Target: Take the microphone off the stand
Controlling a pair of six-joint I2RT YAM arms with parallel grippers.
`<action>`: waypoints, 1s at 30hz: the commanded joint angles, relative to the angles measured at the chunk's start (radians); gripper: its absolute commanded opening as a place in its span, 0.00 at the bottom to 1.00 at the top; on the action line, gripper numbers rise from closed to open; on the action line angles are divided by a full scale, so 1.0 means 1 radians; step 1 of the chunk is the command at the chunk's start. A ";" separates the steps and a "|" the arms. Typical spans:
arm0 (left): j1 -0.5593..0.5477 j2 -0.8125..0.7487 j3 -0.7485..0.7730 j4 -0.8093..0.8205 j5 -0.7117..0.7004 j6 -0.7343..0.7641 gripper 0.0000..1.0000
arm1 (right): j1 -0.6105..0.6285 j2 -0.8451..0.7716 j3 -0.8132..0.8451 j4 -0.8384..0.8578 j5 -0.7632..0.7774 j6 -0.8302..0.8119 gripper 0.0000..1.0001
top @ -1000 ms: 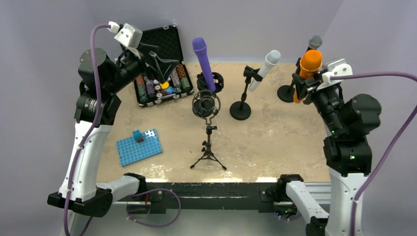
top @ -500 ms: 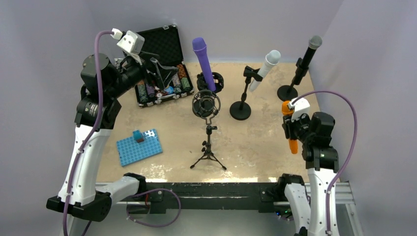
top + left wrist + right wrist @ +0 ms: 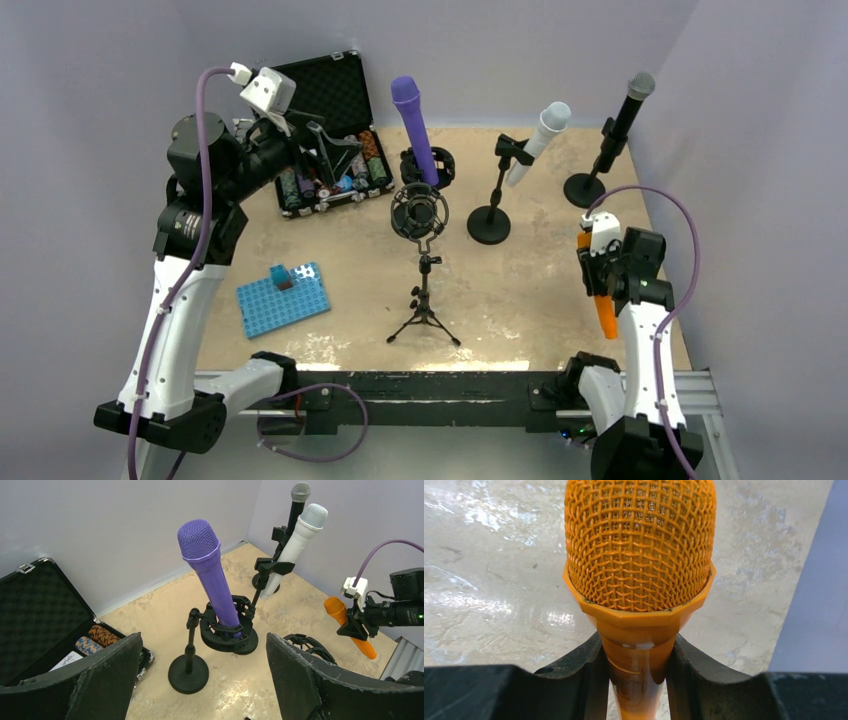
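one: four microphones here. start at the left, what's the left arm doing?
two: it stands tall, elbow high, wrist reaching over the open black case (image 3: pixel 320 92) at the far left. the left gripper (image 3: pixel 328 148) is spread wide with nothing between its fingers. my guess is it's parked up there to watch and keep out of the way.
one: and across the middle?
two: the purple microphone (image 3: pixel 212 580) leans in a ring mount on its stand, far side. nearer, an empty shock mount (image 3: pixel 419 212) sits on a small tripod (image 3: pixel 424 322). then the white microphone (image 3: pixel 537 142) and the black microphone (image 3: pixel 622 120), each slanted in a clip on a round-based stand, so stands carry them, not an arm.
one: so where's the one that matters?
two: far right. the orange microphone (image 3: pixel 639 545) is clear of every stand, in the right gripper (image 3: pixel 636 670), which is closed part-way around the neck just under the mesh head. gripping there lets the flared head stop it slipping through, i'd say.
one: the right arm's pose?
two: folded low, tucked close to its base by the right edge of the tabletop (image 3: pixel 520 290), the handle slanting down toward the near edge. whether its tip touches the tabletop i can't tell. removal looks done; setting it down seems what's left.
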 commanded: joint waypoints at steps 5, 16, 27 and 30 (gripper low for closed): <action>0.010 -0.016 -0.017 0.013 -0.004 -0.007 0.97 | -0.023 0.158 0.008 0.099 0.048 0.014 0.00; 0.010 -0.016 -0.030 0.027 0.022 -0.013 0.97 | -0.060 0.245 -0.043 0.171 0.076 -0.045 0.00; 0.010 0.013 -0.018 0.049 0.072 -0.020 0.96 | -0.119 0.326 -0.062 0.220 0.044 -0.093 0.00; 0.010 0.013 -0.016 0.045 0.084 -0.026 0.96 | -0.126 0.344 -0.067 0.221 0.049 -0.137 0.00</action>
